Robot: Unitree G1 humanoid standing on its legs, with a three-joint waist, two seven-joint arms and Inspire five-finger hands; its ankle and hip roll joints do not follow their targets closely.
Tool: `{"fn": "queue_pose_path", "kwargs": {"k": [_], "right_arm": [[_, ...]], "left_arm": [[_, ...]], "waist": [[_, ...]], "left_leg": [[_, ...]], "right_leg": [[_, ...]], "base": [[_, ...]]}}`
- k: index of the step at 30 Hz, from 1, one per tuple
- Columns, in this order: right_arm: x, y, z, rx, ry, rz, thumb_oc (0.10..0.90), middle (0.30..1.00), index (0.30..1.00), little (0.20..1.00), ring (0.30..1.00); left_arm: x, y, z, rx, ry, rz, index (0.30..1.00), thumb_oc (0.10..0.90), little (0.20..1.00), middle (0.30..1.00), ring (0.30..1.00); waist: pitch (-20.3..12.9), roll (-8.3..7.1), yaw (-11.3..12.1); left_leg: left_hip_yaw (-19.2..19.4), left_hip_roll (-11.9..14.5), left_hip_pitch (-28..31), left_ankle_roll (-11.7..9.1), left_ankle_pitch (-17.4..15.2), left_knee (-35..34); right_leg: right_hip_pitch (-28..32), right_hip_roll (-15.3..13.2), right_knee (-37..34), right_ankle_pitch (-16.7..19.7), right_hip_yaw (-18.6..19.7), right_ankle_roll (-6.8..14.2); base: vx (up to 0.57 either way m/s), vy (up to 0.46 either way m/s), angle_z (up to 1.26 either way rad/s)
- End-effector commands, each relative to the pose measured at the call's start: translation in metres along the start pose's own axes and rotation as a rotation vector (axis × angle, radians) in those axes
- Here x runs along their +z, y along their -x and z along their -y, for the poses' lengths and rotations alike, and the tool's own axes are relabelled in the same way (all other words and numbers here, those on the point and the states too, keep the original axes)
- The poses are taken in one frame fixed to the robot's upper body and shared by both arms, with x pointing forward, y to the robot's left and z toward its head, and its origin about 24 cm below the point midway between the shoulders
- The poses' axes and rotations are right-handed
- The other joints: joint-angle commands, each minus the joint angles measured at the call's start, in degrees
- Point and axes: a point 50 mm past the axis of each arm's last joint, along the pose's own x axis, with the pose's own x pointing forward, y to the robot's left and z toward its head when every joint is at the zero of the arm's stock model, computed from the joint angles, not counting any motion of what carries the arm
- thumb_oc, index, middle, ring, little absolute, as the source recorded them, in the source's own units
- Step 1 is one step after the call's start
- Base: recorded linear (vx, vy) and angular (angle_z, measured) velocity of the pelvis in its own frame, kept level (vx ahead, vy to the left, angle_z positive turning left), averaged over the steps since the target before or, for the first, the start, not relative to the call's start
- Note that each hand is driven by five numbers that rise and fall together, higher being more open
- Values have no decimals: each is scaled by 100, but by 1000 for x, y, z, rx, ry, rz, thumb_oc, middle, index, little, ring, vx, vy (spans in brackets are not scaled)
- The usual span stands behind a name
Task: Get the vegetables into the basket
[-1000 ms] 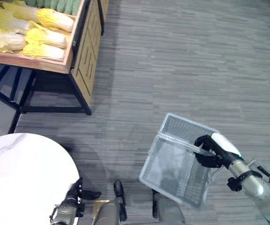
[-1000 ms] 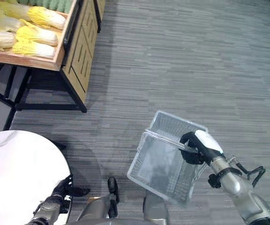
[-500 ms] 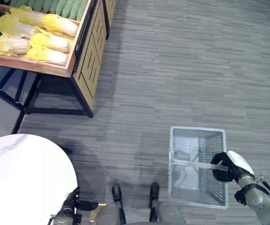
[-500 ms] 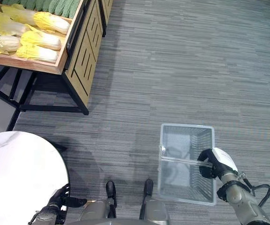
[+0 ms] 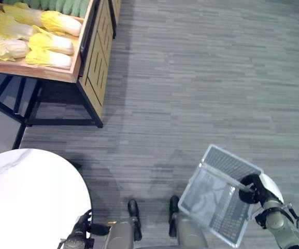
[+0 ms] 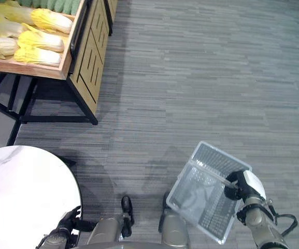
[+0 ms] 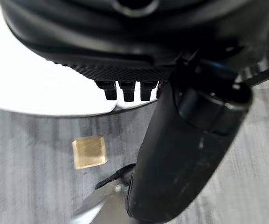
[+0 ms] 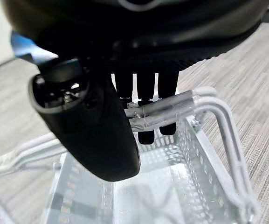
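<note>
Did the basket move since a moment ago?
Yes. The basket, hanging from the right hand, has tilted again and swung nearer the robot, farther from the wooden stand.

Silver-grey arms end in dark hands; the right hand (image 6: 241,184) bears a white cover.

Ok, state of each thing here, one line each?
basket: empty, tilted, hanging by its handle off the floor.
right hand: shut on the basket handle.
left hand: low beside the round white table, holding nothing.
cabbages: lying in the wooden crate.
</note>
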Motion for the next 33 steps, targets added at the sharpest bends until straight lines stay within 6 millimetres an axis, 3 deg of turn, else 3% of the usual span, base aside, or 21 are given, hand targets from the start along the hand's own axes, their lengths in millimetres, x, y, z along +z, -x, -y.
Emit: {"fn": "queue_pose_path", "kwargs": {"k": [1, 4, 10, 12, 16, 17, 18, 19, 23, 25, 26, 27, 30, 33], "right_arm": [[17, -14, 41, -185, -72, 72, 400, 300, 300, 300, 300], [10, -13, 35, -179, -80, 31, 400, 300, 300, 300, 300], [-2, -6, 26, -150, -81, -10, 400, 300, 300, 300, 300], [-2, -6, 28, -150, -75, -7, 400, 300, 300, 300, 300], [-6, -4, 35, -161, -64, -10, 400, 300, 300, 300, 300], [-16, -2, 43, -184, -52, -37, 400, 300, 300, 300, 300], [-18, 0, 47, -200, -52, -38, 400, 300, 300, 300, 300], [-19, 1, 48, -208, -54, -44, 400, 300, 300, 300, 300], [-24, 3, 52, -241, -76, -65, 400, 300, 300, 300, 300], [-23, 2, 52, -244, -72, -65, 400, 300, 300, 300, 300], [-21, 1, 49, -242, -63, -58, 400, 300, 300, 300, 300], [-18, 1, 46, -232, -62, -45, 400, 300, 300, 300, 300], [-17, 0, 37, -200, -56, -47, 400, 300, 300, 300, 300], [-17, 3, 29, -179, -62, -50, 400, 300, 300, 300, 300]], "left_arm": [[8, -2, -20, 70, -54, 38, 1000, 900, 1000, 1000, 1000], [20, -4, -17, 75, -33, 72, 1000, 900, 1000, 1000, 1000], [18, -4, -13, 60, -50, 63, 1000, 900, 1000, 1000, 1000], [13, -3, -9, 54, -34, 46, 1000, 900, 1000, 1000, 1000], [9, -2, -3, 31, -42, 41, 1000, 900, 1000, 1000, 1000], [19, -3, -3, 35, -30, 76, 1000, 900, 1000, 1000, 1000], [25, -5, -1, 35, -26, 93, 1000, 900, 1000, 1000, 1000], [30, -6, 0, 33, -29, 107, 1000, 900, 1000, 1000, 1000], [45, -8, 6, 27, -47, 142, 1000, 900, 1000, 1000, 1000], [45, -9, 7, 30, -53, 141, 1000, 900, 1000, 1000, 1000], [46, -9, 5, 45, -55, 141, 1000, 900, 1000, 1000, 1000], [46, -9, 5, 48, -53, 139, 1000, 900, 1000, 1000, 1000], [39, -8, 3, 56, -50, 110, 1000, 900, 1000, 1000, 1000], [29, -7, 3, 54, -62, 80, 1000, 900, 1000, 1000, 1000]], "waist": [[32, -94, 77], [61, -138, -22], [-42, -156, -133], [-121, -123, -119], [-226, 24, -161], [-239, 138, -157], [-182, 85, -168], [-140, 62, -165], [-29, 73, -96], [-44, 97, -66], [-52, 186, 32], [-52, 197, 96], [-80, 163, 241], [-167, 73, 269]], "left_leg": [[-237, 308, 107, -487, -457, 558], [-368, 330, 357, -632, -578, 515], [-628, 437, 673, -831, -654, 506], [-664, 583, 761, -937, -522, 495], [-790, 931, 871, -1133, -210, 364], [-1039, 1191, 552, -1291, 546, 973], [-1085, 1206, 174, -1276, 841, 1646], [-1027, 1232, 23, -1226, 903, 1699], [-714, 1114, -671, -1086, 620, 802], [-719, 1062, -840, -1082, 764, 438], [-742, 1041, -1134, -1141, 1263, -133], [-815, 1028, -1262, -1141, 1356, -305], [-936, 954, -1262, -1137, 1461, -355], [-842, 792, -1223, -1011, 1270, -138]], "right_leg": [[190, -448, -437, 515, -125, 478], [-53, -515, -1190, 671, -153, 529], [-83, -450, -1459, 819, 39, 547], [-14, -343, -1400, 806, -110, 479], [-25, -21, -1063, 407, -225, 262], [108, 236, -931, 68, -322, -24], [259, 260, -966, -57, -425, -177], [337, 263, -983, -117, -476, -209], [622, 244, -1046, -368, -562, -171], [641, 257, -1037, -413, -551, -152], [783, 390, -981, -573, -508, -149], [864, 452, -974, -621, -456, -161], [1183, 529, -896, -830, -244, -152], [1454, 337, -918, -885, -120, -44]], "base": [[166, -21, -6], [227, -110, 0], [226, -176, 38], [202, -243, 58], [191, -320, 5], [300, -595, 54], [295, -597, 73], [131, -285, 73], [161, -66, 35], [197, 50, 22], [307, 84, -13], [414, 111, -15], [362, 142, -40], [348, 250, -61]]}}
